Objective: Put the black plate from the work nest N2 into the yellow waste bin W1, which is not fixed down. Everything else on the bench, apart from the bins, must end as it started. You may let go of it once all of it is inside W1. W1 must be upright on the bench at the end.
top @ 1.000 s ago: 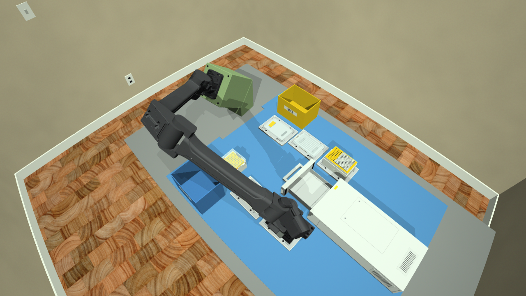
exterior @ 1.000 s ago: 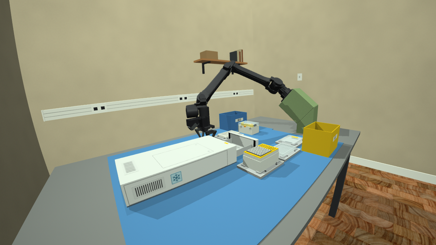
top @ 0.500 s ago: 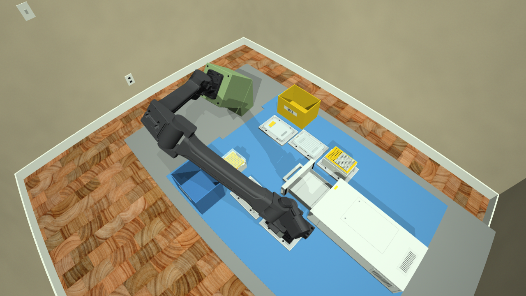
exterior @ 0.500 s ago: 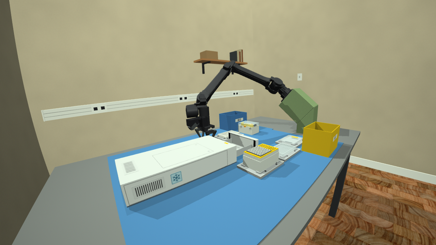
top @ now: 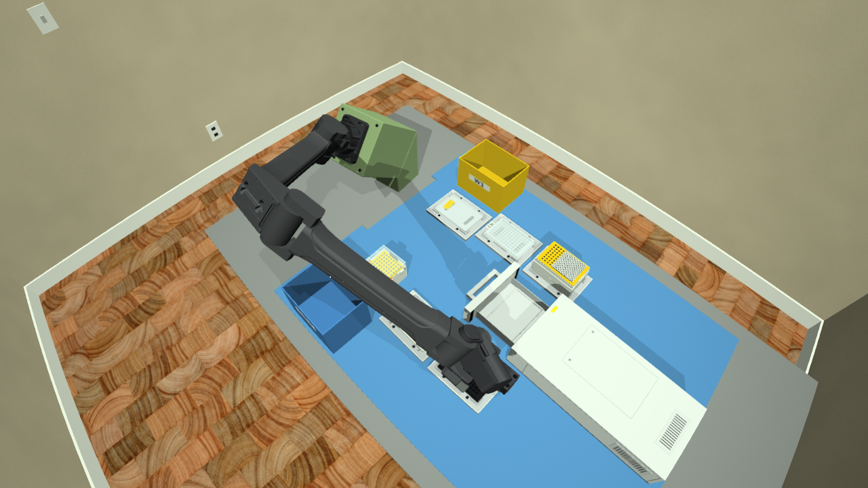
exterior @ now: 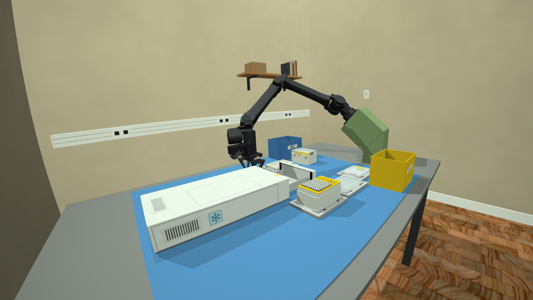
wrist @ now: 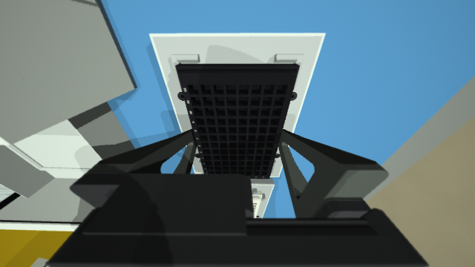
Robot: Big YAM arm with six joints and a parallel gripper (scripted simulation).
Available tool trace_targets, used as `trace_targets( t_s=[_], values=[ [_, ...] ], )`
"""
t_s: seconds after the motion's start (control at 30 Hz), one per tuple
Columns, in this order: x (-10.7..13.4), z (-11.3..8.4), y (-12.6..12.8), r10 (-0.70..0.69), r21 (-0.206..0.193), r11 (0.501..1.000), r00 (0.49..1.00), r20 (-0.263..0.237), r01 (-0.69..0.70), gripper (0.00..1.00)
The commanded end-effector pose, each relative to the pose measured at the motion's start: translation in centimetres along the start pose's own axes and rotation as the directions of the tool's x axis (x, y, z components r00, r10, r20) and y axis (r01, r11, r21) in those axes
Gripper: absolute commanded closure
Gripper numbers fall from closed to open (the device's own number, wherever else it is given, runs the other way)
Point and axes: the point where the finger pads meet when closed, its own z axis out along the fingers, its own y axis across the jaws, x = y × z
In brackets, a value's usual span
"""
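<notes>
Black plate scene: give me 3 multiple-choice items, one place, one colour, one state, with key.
1. Where is the black plate?
A. in the yellow bin
B. over a white nest
C. on the shelf

2. What colour is the bin marked W1?
A. yellow
B. blue
C. green

3. What is the hand doing?
A. open, holding nothing
B. shut on nothing
C. shut on the plate

Key: B, the wrist view shows the white nest under it; A, the W1 label sits on the yellow wall; C, fingers press both long edges.

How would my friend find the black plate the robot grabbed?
Start at the big white machine on the blue mat. Beside its long side, the gripper pinches the black plate over a white nest. It's the only black gridded plate; neighbours are white or yellow.
</notes>
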Motion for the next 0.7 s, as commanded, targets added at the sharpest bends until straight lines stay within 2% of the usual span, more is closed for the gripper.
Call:
trace_targets(
  t_s=[0.0,0.67],
  values=[
    [-1.19,-3.15,-0.27,0.005,0.007,1.000,0.999,0.038,-0.005,1.00],
    [-1.07,-3.49,-0.17,0.003,0.006,1.000,0.999,0.036,-0.003,1.00]
  ],
)
